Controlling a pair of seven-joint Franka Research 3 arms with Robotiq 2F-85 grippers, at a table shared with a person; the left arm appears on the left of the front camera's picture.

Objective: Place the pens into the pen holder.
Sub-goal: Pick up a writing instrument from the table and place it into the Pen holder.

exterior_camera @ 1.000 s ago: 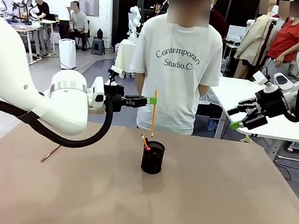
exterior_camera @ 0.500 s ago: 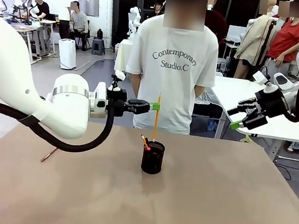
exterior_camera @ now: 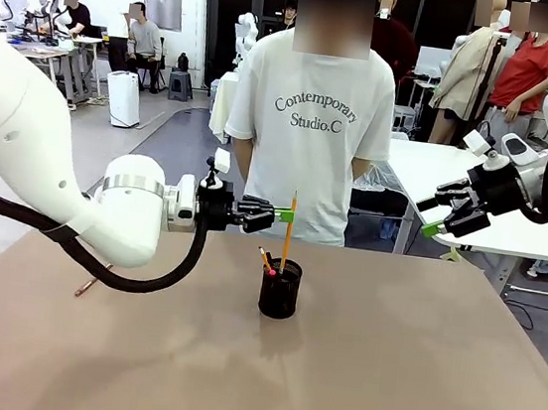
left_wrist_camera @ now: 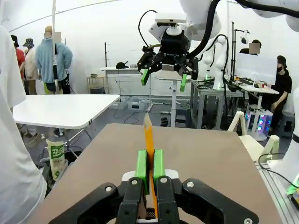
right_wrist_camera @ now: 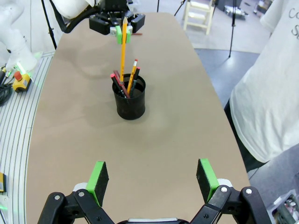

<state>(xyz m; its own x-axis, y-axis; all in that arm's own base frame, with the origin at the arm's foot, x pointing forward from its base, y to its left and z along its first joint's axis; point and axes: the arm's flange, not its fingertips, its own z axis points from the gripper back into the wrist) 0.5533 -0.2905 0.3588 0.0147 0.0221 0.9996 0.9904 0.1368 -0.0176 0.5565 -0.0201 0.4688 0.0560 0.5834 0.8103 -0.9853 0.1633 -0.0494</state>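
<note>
My left gripper [exterior_camera: 278, 214] is shut on a yellow-orange pen [exterior_camera: 289, 229], which it holds upright over the black mesh pen holder [exterior_camera: 279, 291] at mid-table. The pen's lower end dips into the holder's mouth. In the left wrist view the green pads [left_wrist_camera: 141, 164] pinch that pen [left_wrist_camera: 149, 137]. From the right wrist view the holder [right_wrist_camera: 130, 101] has other pens leaning in it, including an orange one with a red end [right_wrist_camera: 133, 70]. A reddish-brown pen [exterior_camera: 91, 284] lies on the table at the left. My right gripper [exterior_camera: 443, 212] hangs open, high at the right, and grips nothing [right_wrist_camera: 153, 176].
A person in a white T-shirt [exterior_camera: 309, 119] stands at the table's far edge, just behind the holder. A white table [exterior_camera: 511, 229] stands beyond the right gripper. The brown tabletop [exterior_camera: 383, 378] has free room in front and to the right.
My left gripper has moved down and slightly right with the yellow-orange pen, whose lower end now reaches into the holder. The right arm has not moved.
</note>
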